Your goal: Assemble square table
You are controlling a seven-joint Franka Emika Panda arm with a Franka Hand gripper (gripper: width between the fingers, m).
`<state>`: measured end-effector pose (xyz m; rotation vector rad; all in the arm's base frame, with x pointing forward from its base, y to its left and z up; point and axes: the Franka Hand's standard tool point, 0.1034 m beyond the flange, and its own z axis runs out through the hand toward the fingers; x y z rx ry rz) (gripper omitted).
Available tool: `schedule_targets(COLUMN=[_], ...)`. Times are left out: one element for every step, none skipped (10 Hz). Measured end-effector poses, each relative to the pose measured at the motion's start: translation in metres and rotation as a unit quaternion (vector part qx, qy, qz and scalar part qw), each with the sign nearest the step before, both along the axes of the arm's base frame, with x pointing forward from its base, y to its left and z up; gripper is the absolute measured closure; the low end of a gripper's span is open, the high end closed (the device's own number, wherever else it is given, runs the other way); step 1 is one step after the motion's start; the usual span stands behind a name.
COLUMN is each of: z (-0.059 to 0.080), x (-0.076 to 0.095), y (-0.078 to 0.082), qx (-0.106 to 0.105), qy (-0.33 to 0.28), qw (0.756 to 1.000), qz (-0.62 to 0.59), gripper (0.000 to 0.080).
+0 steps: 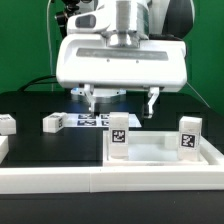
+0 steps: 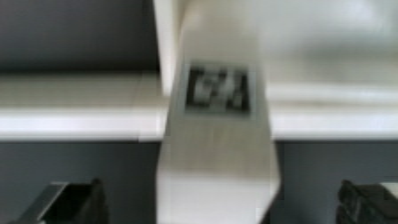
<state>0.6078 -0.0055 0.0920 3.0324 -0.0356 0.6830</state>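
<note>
Two white legs (image 1: 119, 136) stand upright on the square tabletop (image 1: 150, 152) near the front rail, each showing a black-and-white tag, two more legs (image 1: 53, 122) lie loose on the black table (image 1: 30, 105), and the gripper (image 1: 121, 98) hangs above with jaws wide apart, holding nothing.
</note>
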Motion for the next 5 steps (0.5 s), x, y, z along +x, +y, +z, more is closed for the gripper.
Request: schedule_targets(z=[-0.001,-0.004,-0.004,-0.004,-0.004], x=[0.001,0.0,-0.001,-0.002,-0.002], y=[0.0,0.003,0.007,0.011,0.012], qx=[0.012,0.024,0.037,0.047,0.053], qy=[0.038,0.08,0.118,0.15,0.175], qw=[0.999,0.997,0.992,0.988,0.983], qz=[0.0,0.001,0.0,0.0,0.001], gripper=[0.0151,0.0151,0.0151,0.0151,0.0151])
